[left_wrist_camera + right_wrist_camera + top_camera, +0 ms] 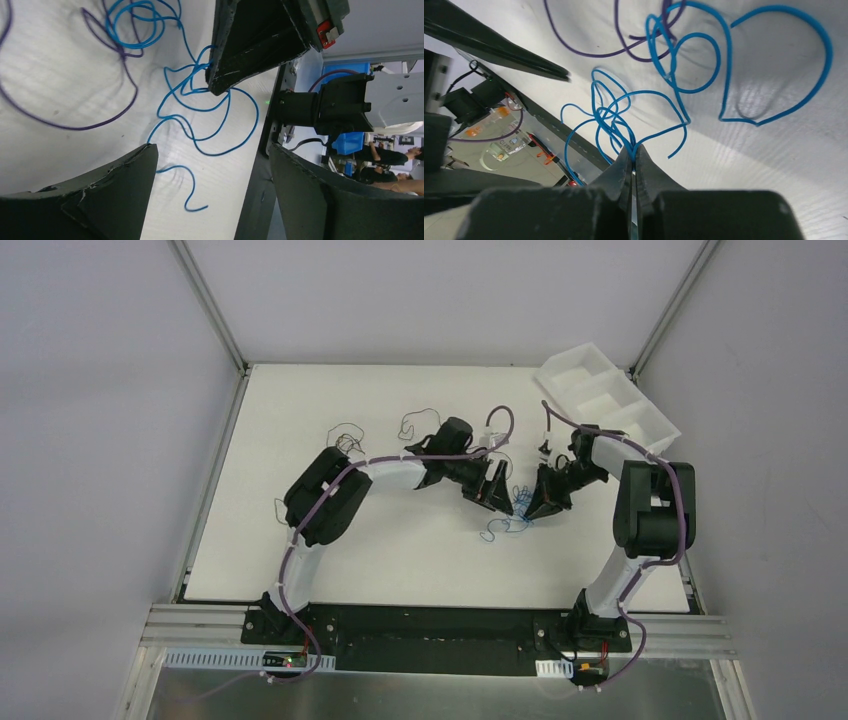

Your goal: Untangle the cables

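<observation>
Sprawling in loose loops on the white desk [400, 560] between the two arms, the blue cable [512, 524] is the piece in hand. Several of its strands bunch together and run into the right pincer [634, 150], whose jaws are pressed flat together on them. A thin dark purple cable [599, 55] crosses through the blue loops farther out, and the two look hooked where they overlap. The left pincer [211, 150] hangs just beside the bundle with its jaws spread wide, holding nothing. The blue strands pass beneath that gap. Two more thin dark cables [345, 430] lie well apart on the far left of the desk, and a white compartment tray [565, 355] sits at the far right corner.

As I judge it, the main risk is a pull from the right side alone. With nothing pinning the purple cable, both would drag along together, or the crossing would cinch into a tighter knot. Because several strands are pinched at once, lifting may also carry the whole clump rather than free one end. Wire this fine could slip out of the closed tips.
</observation>
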Controlling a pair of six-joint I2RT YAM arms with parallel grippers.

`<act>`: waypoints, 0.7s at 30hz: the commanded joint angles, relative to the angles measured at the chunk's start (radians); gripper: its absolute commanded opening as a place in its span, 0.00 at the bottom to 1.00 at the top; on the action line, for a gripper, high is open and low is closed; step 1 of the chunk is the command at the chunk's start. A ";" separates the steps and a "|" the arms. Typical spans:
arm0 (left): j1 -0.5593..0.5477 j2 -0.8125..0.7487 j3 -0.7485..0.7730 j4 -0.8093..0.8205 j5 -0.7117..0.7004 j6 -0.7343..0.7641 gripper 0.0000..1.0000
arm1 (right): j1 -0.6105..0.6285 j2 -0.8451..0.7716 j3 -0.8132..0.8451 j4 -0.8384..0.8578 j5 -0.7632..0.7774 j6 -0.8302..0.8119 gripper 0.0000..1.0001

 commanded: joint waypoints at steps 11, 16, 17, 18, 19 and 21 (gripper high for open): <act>-0.077 -0.017 -0.011 0.009 0.032 0.132 0.12 | 0.013 -0.056 0.000 -0.036 0.022 0.065 0.15; -0.076 -0.120 -0.084 -0.086 -0.014 0.242 0.00 | 0.013 -0.070 0.010 0.017 0.134 0.105 0.36; -0.076 -0.123 -0.084 -0.114 -0.016 0.259 0.00 | 0.012 -0.074 0.017 0.020 0.131 0.112 0.36; -0.073 -0.120 -0.087 -0.132 -0.020 0.269 0.00 | 0.011 -0.078 0.026 0.020 0.125 0.118 0.36; -0.071 -0.117 -0.090 -0.138 -0.023 0.269 0.00 | 0.011 -0.083 0.037 0.016 0.122 0.121 0.36; -0.066 -0.110 -0.090 -0.140 -0.031 0.262 0.00 | 0.007 -0.102 0.052 0.007 0.127 0.115 0.35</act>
